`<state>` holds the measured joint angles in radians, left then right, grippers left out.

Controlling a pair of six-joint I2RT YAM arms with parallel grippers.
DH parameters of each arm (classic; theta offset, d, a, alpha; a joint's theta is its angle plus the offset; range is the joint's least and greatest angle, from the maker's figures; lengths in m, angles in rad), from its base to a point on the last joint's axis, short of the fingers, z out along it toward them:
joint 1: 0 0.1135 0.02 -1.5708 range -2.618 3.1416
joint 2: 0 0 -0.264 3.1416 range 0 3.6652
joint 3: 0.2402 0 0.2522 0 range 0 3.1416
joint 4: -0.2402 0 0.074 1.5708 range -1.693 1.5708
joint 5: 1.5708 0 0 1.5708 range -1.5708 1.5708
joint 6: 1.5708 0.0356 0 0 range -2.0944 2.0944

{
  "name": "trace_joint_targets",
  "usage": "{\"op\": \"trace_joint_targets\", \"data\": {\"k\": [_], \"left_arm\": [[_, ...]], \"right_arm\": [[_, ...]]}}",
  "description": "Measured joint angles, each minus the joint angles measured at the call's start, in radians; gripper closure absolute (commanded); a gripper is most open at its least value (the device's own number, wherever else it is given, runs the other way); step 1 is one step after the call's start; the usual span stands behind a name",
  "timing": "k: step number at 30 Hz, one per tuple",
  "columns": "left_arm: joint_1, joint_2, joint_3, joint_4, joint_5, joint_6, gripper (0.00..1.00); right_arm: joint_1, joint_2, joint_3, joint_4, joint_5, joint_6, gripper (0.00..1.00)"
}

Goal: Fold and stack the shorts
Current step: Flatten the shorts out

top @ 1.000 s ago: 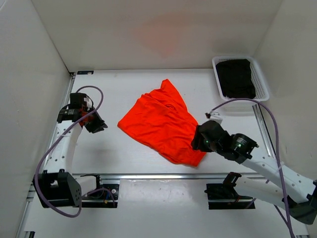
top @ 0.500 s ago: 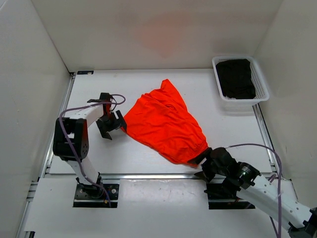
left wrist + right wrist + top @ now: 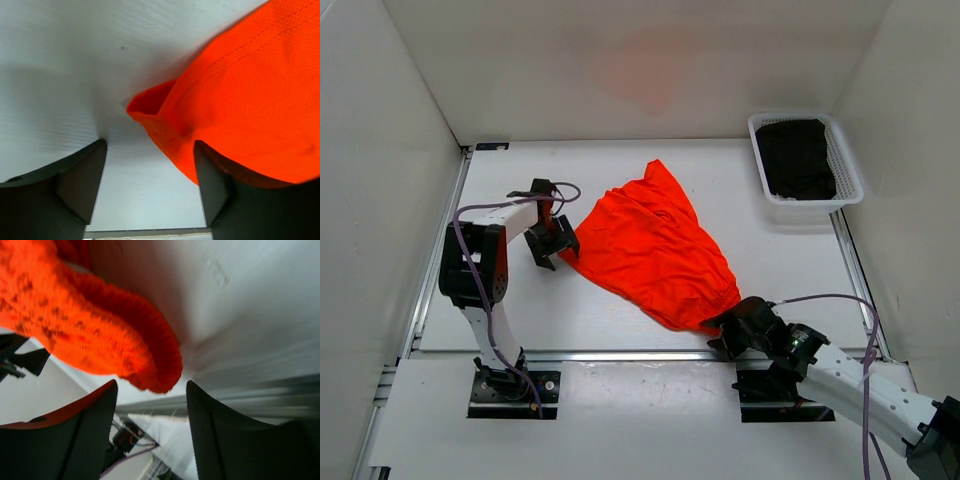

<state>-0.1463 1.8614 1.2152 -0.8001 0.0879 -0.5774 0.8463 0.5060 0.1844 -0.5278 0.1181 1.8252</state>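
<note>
We find the shorts [image 3: 650, 245] lying bunched at the centre of the table [image 3: 570, 165]. The fabric runs from a peak at 12 o'clock down to a narrow end at 5 o'clock.

The left gripper [image 3: 552, 243] sits at the 9 o'clock edge of the shorts, low on the surface. In the left wrist view its fingers [image 3: 82, 185] stand well apart. A folded corner of the cloth lies in the gap between them, and the tip of one finger is over the fabric. We see no clamp on it.

The right gripper [image 3: 728, 325] sits at the 5 o'clock end of the shorts, close to the near rail. In the right wrist view its fingers [image 3: 90, 430] are likewise parted. The ribbed hem hangs just above the gap, and neither pad is pressed on it.

A white basket [image 3: 850, 175] stands at 2 o'clock, well apart from the shorts, and holds a dark garment [image 3: 795, 158].
</note>
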Motion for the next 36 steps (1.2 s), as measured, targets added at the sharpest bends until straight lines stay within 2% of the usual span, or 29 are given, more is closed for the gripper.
{"op": "trace_joint_targets", "data": {"k": [2, 3, 4, 5, 7, 8, 13, 18, 25, 29, 33, 36], "left_arm": [[-0.001, 0.007, 0.006, 0.001, 0.0, -0.006, 0.5], [-0.002, 0.013, 0.01, 0.003, 0.0, -0.003, 0.61], [-0.002, 0.019, 0.013, 0.003, 0.002, -0.003, 0.77], [-0.002, 0.024, 0.016, 0.008, 0.003, -0.011, 0.9], [-0.002, 0.033, 0.022, 0.011, 0.014, -0.006, 0.9], [-0.002, 0.033, 0.024, 0.014, 0.016, -0.005, 0.9], [-0.002, 0.025, 0.028, 0.013, 0.022, -0.004, 0.9], [0.02, -0.066, 0.098, -0.038, 0.059, -0.002, 0.9], [0.13, -0.283, 0.432, -0.15, 0.113, 0.016, 0.9], [0.208, -0.425, 0.6, -0.186, 0.153, 0.021, 0.9], [0.264, -0.565, 0.697, -0.212, 0.178, 0.018, 0.9], [0.267, -0.676, 0.721, -0.234, 0.17, 0.013, 0.9]], "right_arm": [[0.0, 0.024, 0.0, 0.013, 0.033, 0.001, 0.57], [0.0, 0.031, 0.0, 0.019, 0.043, 0.001, 0.57], [0.0, 0.039, -0.001, 0.024, 0.065, 0.001, 0.68], [0.0, 0.047, -0.001, 0.031, 0.087, -0.008, 0.74], [0.0, 0.058, 0.001, 0.034, 0.124, -0.032, 0.88], [0.0, 0.065, 0.003, 0.034, 0.144, -0.045, 1.0], [-0.004, 0.157, 0.111, -0.009, 0.221, -0.145, 1.0], [-0.006, 0.282, 0.368, -0.081, 0.286, -0.353, 1.0], [-0.007, 0.529, 0.965, -0.203, 0.346, -0.854, 1.0], [-0.007, 0.615, 1.252, -0.262, 0.335, -1.112, 1.0], [-0.007, 0.624, 1.433, -0.33, 0.284, -1.294, 1.0], [-0.007, 0.591, 1.505, -0.367, 0.211, -1.378, 1.0]]}}
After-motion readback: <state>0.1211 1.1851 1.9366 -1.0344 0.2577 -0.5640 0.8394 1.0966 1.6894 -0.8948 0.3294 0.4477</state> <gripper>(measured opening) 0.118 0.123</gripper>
